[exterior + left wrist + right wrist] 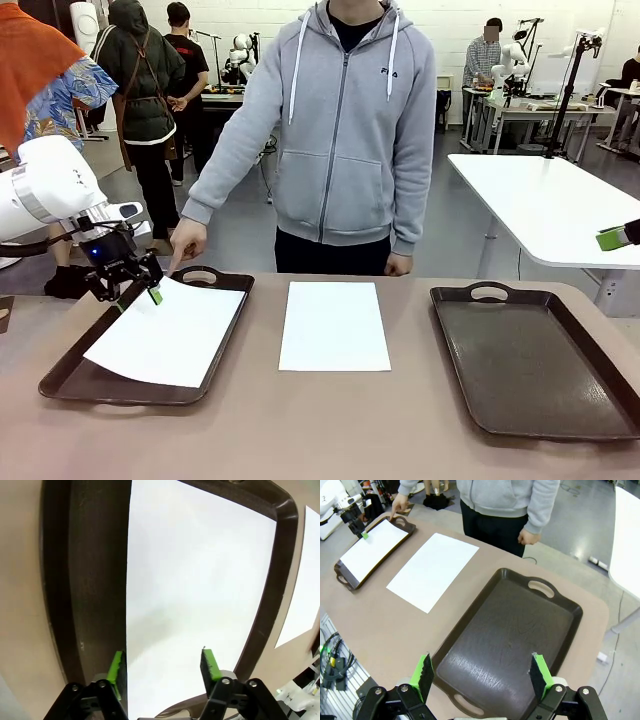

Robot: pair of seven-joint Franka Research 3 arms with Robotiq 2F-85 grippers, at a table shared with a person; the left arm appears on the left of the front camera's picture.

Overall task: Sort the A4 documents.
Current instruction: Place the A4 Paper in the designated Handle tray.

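Front view: I am looking across the bench (330, 440) toward a person in a grey hooded top standing at the far side.
left tray (110, 394): it is sitting at the bench's left end, handle toward the person.
first A4 sheet (170, 335): it is lying slightly askew inside the left tray, its near left corner reaching the rim.
second A4 sheet (334, 325): it is lying flat on the bare bench between the two trays.
right tray (530, 360): it is sitting at the bench's right end.
left gripper (137, 299): it is hanging over the first A4 sheet's far left corner, green-padded fingers standing apart; I am not making out whether they are touching the paper.
right gripper (482, 675): in the right wrist view it is hanging above the right tray, fingers spread wide, clamping nothing.
person's hand (187, 240): it is pointing a finger down at the left tray's far rim, beside the handle.
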